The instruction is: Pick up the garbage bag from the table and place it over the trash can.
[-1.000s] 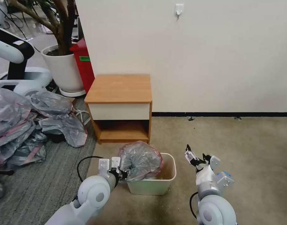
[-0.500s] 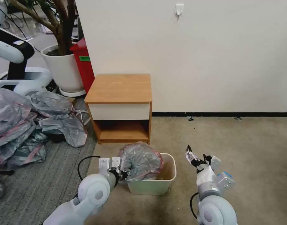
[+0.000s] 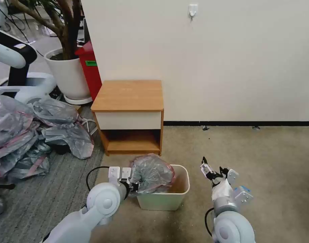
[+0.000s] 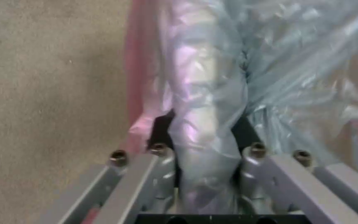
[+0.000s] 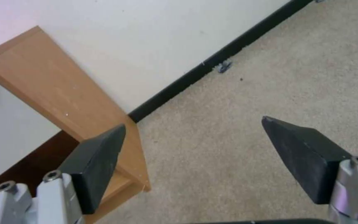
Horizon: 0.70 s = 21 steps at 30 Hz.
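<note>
Crinkly translucent garbage bag [image 3: 151, 173] bunched over cream trash can [image 3: 167, 199] — left claw [image 3: 134, 186] pinching it, right claw [image 3: 213, 170] spread.

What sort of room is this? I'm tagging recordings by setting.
Probably a mock bedroom corner in a robot lab: a bedside table on carpet against a bare wall, a potted tree, and another robot beside a heap of bags.
</note>
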Motion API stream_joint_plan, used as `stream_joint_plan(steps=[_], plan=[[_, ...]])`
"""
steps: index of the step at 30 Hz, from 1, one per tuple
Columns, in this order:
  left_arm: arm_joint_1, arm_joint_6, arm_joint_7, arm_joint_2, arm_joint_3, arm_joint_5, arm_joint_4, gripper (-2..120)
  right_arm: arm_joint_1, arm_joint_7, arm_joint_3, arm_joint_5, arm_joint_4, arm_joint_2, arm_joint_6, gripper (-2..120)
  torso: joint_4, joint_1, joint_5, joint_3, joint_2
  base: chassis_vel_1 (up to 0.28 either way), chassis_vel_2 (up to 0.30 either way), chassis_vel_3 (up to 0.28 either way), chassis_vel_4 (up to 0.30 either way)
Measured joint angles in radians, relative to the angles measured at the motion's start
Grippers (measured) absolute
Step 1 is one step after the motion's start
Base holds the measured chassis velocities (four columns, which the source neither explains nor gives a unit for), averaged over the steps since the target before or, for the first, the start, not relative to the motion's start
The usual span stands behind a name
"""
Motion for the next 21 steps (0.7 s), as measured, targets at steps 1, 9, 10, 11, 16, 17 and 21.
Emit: stream_joint_plan(steps=[1,9,10,11,16,17,21], plan=[[-0.002,0.0,-0.002,0.0,0.001,-0.005,0.001,15,0.0,0.0,0.0,-0.001,-0.001,0.0,0.0,86,0.0,0.0,0.0,0.0,0.0,0.0,0.0,0.0,0.0],[-0.011,0.0,-0.012,-0.002,0.007,-0.029,0.011,5,0.0,0.0,0.0,-0.004,0.001,-0.001,0.001,84,0.0,0.0,0.0001,0.0,0.0,0.0,0.0,0.0,0.0],[-0.013,0.0,-0.013,-0.005,0.005,-0.031,0.013,5,-0.001,-0.001,0.003,-0.005,0.007,-0.005,0.002,84,0.0,0.0,0.0,0.0,0.0,0.0,0.0,0.0,0.0],[-0.013,0.0,-0.013,-0.005,0.005,-0.031,0.013,5,-0.001,-0.001,0.003,-0.005,0.007,-0.005,0.002,84,0.0,0.0,0.0,0.0,0.0,0.0,0.0,0.0,0.0],[-0.019,0.0,-0.004,-0.006,-0.001,-0.027,0.017,5,-0.01,-0.038,0.013,-0.045,0.023,-0.026,0.027,85,0.0,0.0,-0.0001,0.0,0.0,0.0,0.0,0.0,0.0],[-0.02,0.0,0.001,-0.006,-0.004,-0.025,0.017,5,-0.014,-0.049,0.016,-0.057,0.029,-0.032,0.031,86,0.0,0.0,-0.0001,0.0,0.0,0.0,0.0,0.0,0.0],[-0.02,0.0,0.035,0.001,-0.012,0.0,0.015,5,-0.033,-0.123,0.018,-0.113,0.058,-0.072,0.053,95,-0.0001,0.0,0.0,0.0,0.0,0.0,0.0,0.0,0.0]])
